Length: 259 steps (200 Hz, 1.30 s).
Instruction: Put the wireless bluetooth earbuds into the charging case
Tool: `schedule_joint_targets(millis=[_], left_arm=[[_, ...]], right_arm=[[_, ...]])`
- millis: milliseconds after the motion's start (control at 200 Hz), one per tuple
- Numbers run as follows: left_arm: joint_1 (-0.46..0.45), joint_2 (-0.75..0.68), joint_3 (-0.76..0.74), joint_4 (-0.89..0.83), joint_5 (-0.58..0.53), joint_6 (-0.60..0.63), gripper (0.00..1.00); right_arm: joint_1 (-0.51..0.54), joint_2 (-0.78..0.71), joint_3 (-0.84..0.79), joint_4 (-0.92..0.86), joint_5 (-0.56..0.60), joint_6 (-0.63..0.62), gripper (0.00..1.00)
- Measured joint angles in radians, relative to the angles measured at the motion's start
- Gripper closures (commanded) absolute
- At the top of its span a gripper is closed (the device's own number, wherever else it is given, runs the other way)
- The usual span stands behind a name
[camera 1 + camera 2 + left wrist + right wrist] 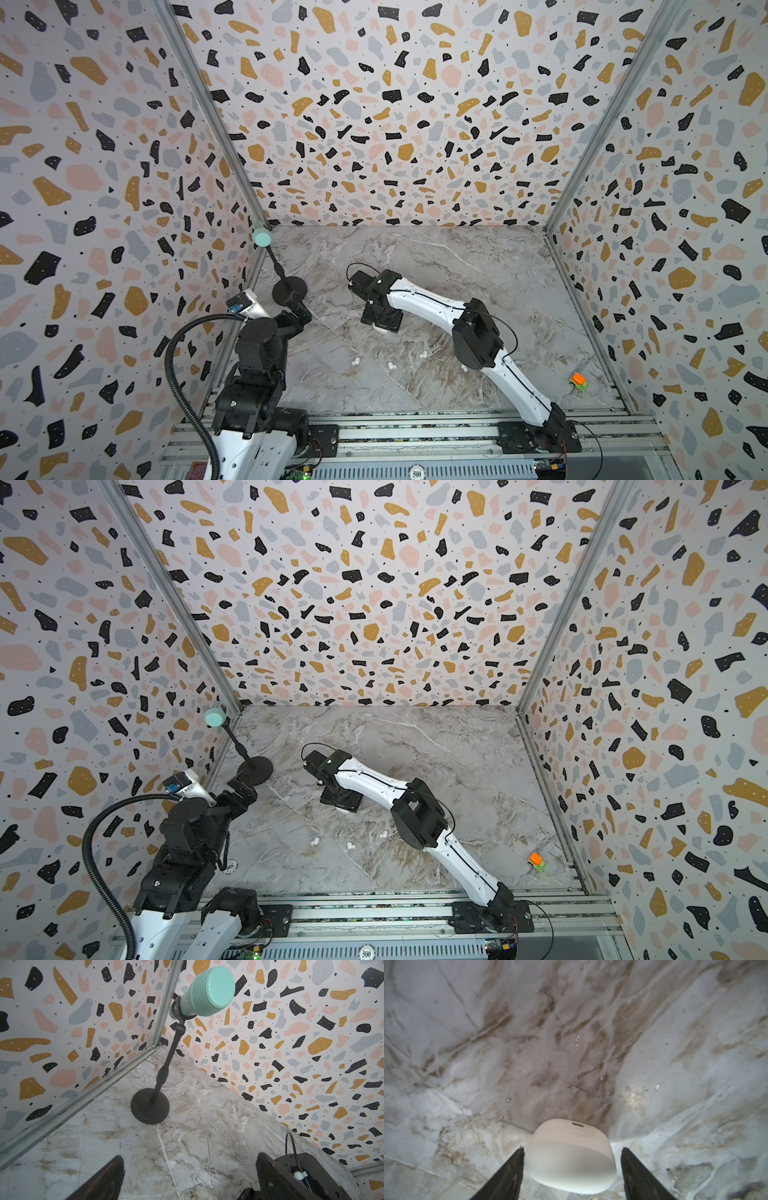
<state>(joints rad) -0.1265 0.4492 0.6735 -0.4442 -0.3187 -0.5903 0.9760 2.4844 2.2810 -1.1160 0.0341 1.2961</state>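
On the desk (457,257), near the front edge, lie the earbuds (391,365). They are tiny white beans, spread out in a loose row. I count four in a top view, and none is in a case yet.

Farther back sits the white case (571,1159), smooth like a pebble. It looks shut, with a small slot on one end, so I cannot see if anything is inside.

The right end effector (572,1148) hangs low over the case, with one of its fingers (508,1172) on each side. The fingers are apart. One is just beside the case and a gap shows at the other, so the case is not squeezed. I think the arm is there to take hold of the case, because the earbuds cannot go in until it is held and opened.

The left end effector (190,1159) hangs at the left side with its fingers wide apart and nothing between them. It points at a green microphone (207,991) on a black stand (149,1107) in the back corner. A little orange and green toy car (578,381) sits well apart on the right. I think neither has a job here.
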Motion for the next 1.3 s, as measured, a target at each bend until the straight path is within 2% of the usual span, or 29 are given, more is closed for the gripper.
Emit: schedule_joint_targets(millis=[230, 265, 556, 626, 871, 1186, 1226, 1297], left_arm=[[0.0, 0.0, 0.0, 0.0, 0.0, 0.0, 0.0], [0.0, 0.0, 0.0, 0.001, 0.0, 0.0, 0.0], [0.0, 0.0, 0.0, 0.001, 0.0, 0.0, 0.0], [0.0, 0.0, 0.0, 0.001, 0.0, 0.0, 0.0], [0.0, 0.0, 0.0, 0.001, 0.0, 0.0, 0.0], [0.0, 0.012, 0.0, 0.002, 0.0, 0.0, 0.0], [0.0, 0.016, 0.0, 0.002, 0.002, 0.001, 0.0], [0.0, 0.022, -0.001, 0.004, 0.011, 0.003, 0.0]], right_arm=[[-0.002, 0.0, -0.003, 0.005, -0.004, -0.002, 0.3], [-0.002, 0.0, -0.005, 0.007, -0.004, -0.003, 0.35], [-0.002, -0.003, -0.028, 0.026, -0.008, -0.008, 0.39], [-0.002, -0.005, -0.033, 0.031, -0.008, -0.008, 0.46], [-0.002, -0.029, -0.073, 0.058, -0.008, -0.024, 0.52], [0.014, -0.098, -0.192, 0.108, 0.031, -0.119, 0.59], [0.019, -0.124, -0.229, 0.122, 0.042, -0.139, 0.64], [0.022, -0.182, -0.307, 0.153, 0.056, -0.174, 0.77]])
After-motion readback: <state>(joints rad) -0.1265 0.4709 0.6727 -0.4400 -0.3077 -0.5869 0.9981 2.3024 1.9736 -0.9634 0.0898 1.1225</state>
